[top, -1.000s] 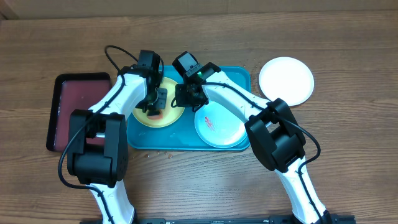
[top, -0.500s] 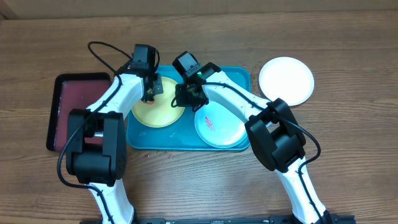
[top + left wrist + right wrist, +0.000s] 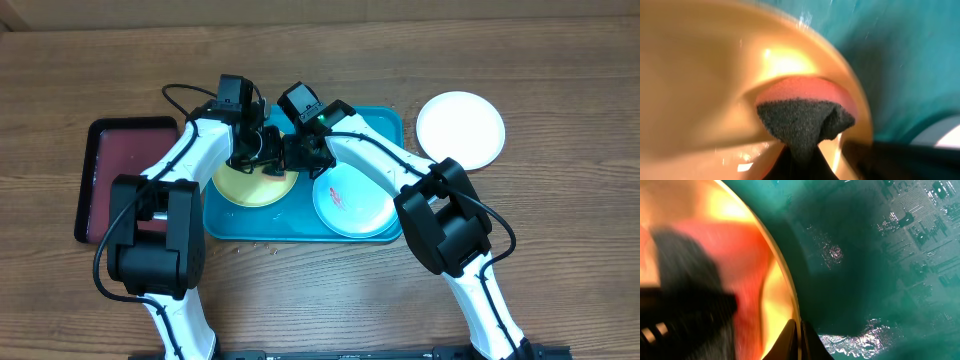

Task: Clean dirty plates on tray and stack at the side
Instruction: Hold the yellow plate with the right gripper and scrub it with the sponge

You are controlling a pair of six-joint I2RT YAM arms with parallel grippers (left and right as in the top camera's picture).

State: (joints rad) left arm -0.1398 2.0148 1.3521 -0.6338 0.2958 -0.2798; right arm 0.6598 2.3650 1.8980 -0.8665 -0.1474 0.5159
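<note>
The yellow-green plate (image 3: 245,185) lies at the left of the teal tray (image 3: 380,125). My left gripper (image 3: 263,150) is shut on a sponge (image 3: 800,120), dark grey with a red side, and presses it on the plate (image 3: 700,75) near its right rim. My right gripper (image 3: 298,157) is shut on that plate's right rim (image 3: 775,295), fingertips pinching the edge (image 3: 796,335). The pale aqua plate (image 3: 352,203), with a red smear, lies at the tray's right. The white plate (image 3: 460,130) lies on the table to the right of the tray.
A smaller dark red tray (image 3: 125,175) with a black rim lies left of the teal tray. The teal tray's floor is wet in the right wrist view (image 3: 880,270). Small crumbs lie on the table in front of the tray.
My left gripper with the sponge has swept over the yellow-green plate, first toward the far side, then right, close to my right gripper. The right gripper has kept still on the rim.
</note>
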